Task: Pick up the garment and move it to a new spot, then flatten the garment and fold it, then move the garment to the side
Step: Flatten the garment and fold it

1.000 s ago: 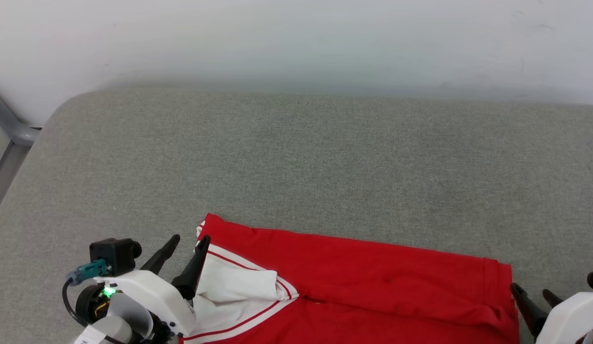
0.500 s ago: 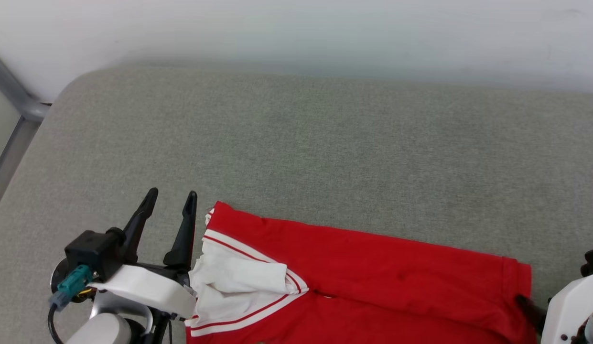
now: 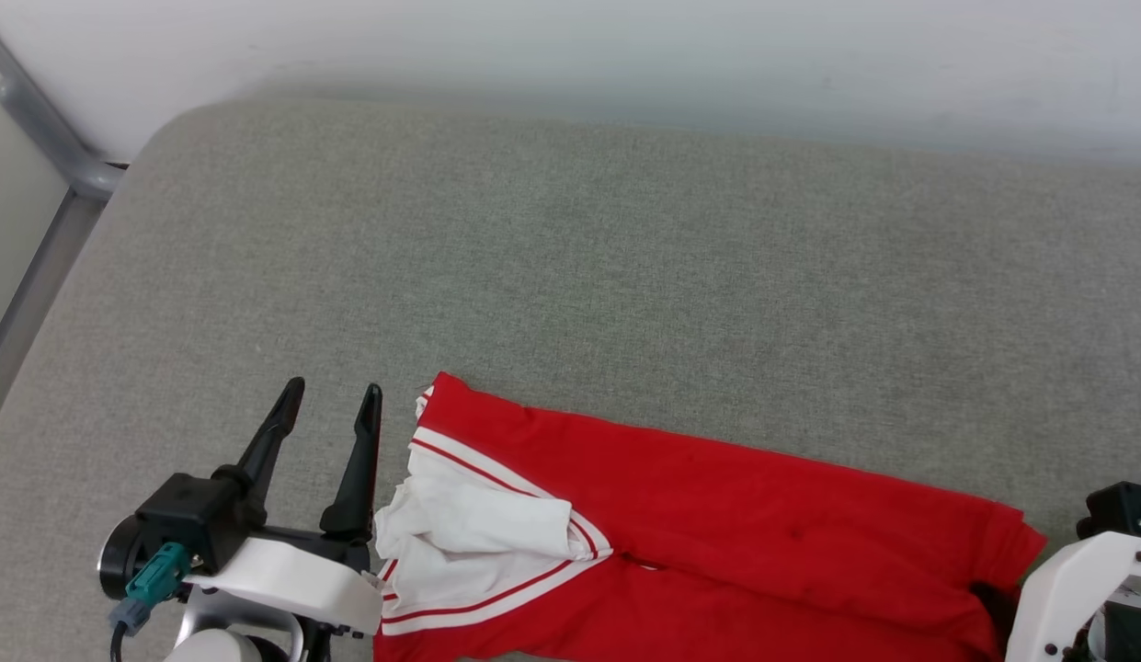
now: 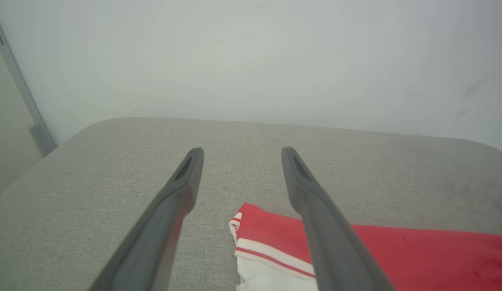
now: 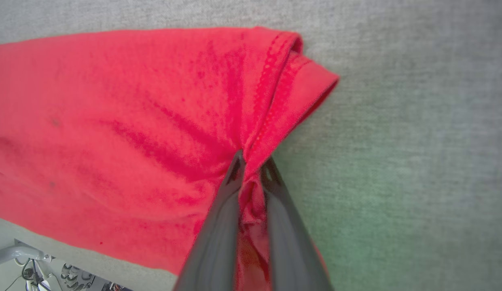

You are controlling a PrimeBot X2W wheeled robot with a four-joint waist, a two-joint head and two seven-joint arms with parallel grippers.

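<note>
Jersey (image 3: 717, 515) runs left–right — right gripper (image 5: 253, 163) clamps its hem (image 5: 281, 81) end. Left gripper (image 3: 333, 395) (spread, empty) seemingly just clear of sleeve (image 3: 478, 524).

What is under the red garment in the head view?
The garment lies on the grey padded surface, which shows around its edges. Its white sleeve is folded over the red cloth. What lies beneath the folded layers is covered and cannot be seen.

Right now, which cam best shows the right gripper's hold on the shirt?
Right wrist view: the right gripper is shut on a pinched fold of the garment near its hem. Head view catches its white wrist housing beside the bunched corner; left wrist view has the garment's sleeve end.
</note>
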